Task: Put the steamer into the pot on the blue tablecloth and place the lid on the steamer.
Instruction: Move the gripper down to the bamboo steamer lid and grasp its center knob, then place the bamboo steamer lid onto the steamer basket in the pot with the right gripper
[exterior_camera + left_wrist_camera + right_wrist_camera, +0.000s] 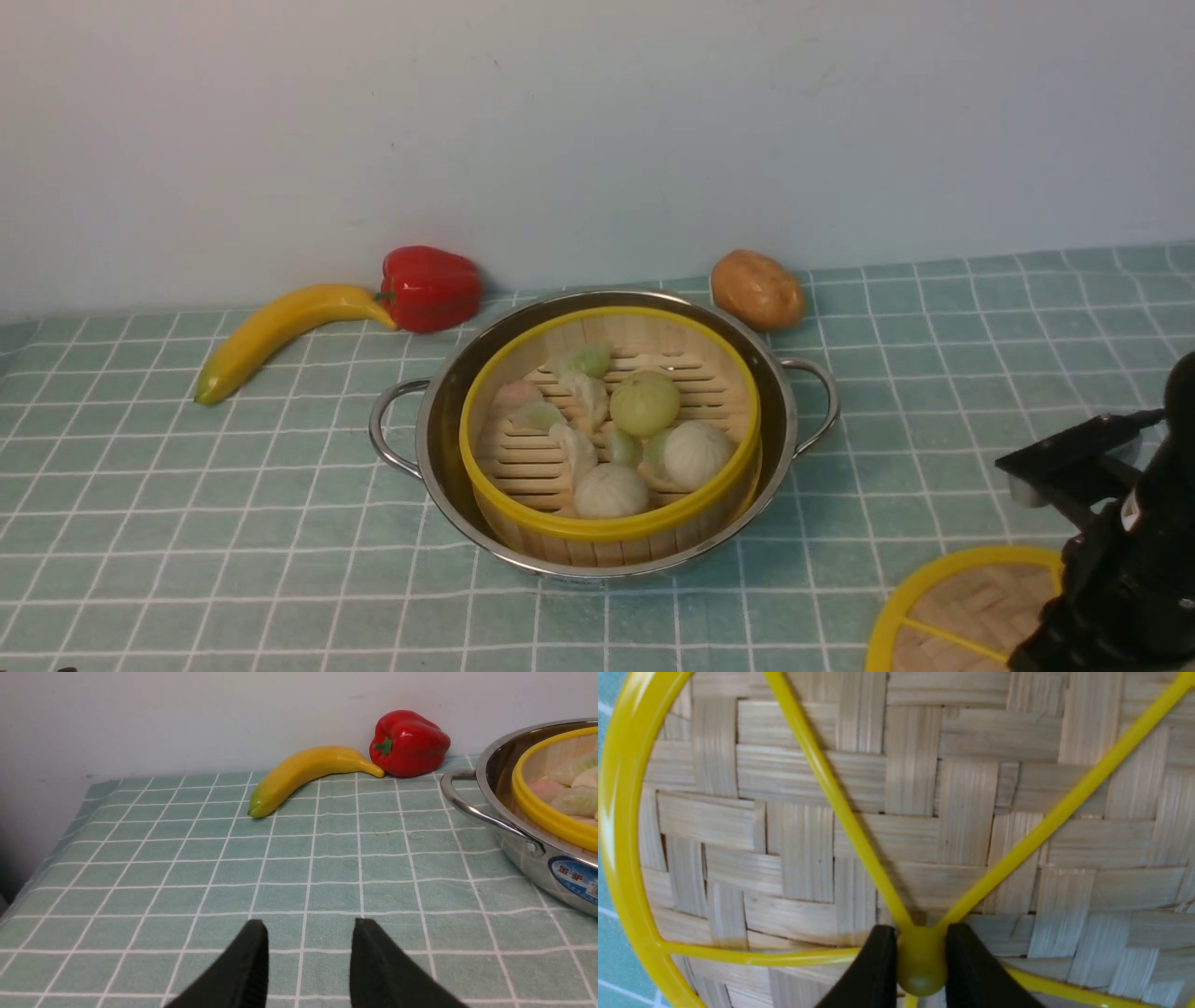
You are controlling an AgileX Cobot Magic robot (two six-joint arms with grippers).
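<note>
The steamer (611, 439), a yellow-rimmed bamboo basket with white and green buns, sits inside the shiny pot (439, 411) on the blue tablecloth (187, 523). Pot (528, 858) and steamer (542, 807) also show in the left wrist view. The lid (962, 611), a woven disc with yellow rim and spokes, lies on the cloth at the front right, partly under my right arm. In the right wrist view my right gripper (920, 952) is shut on the lid's yellow centre hub (920, 963). My left gripper (309, 938) is open and empty above bare cloth, left of the pot.
A yellow banana (280, 331) and a red pepper (429, 287) lie at the back left by the wall. A potato (756, 289) lies just behind the pot. The cloth's left edge (56, 844) drops off beside the left gripper.
</note>
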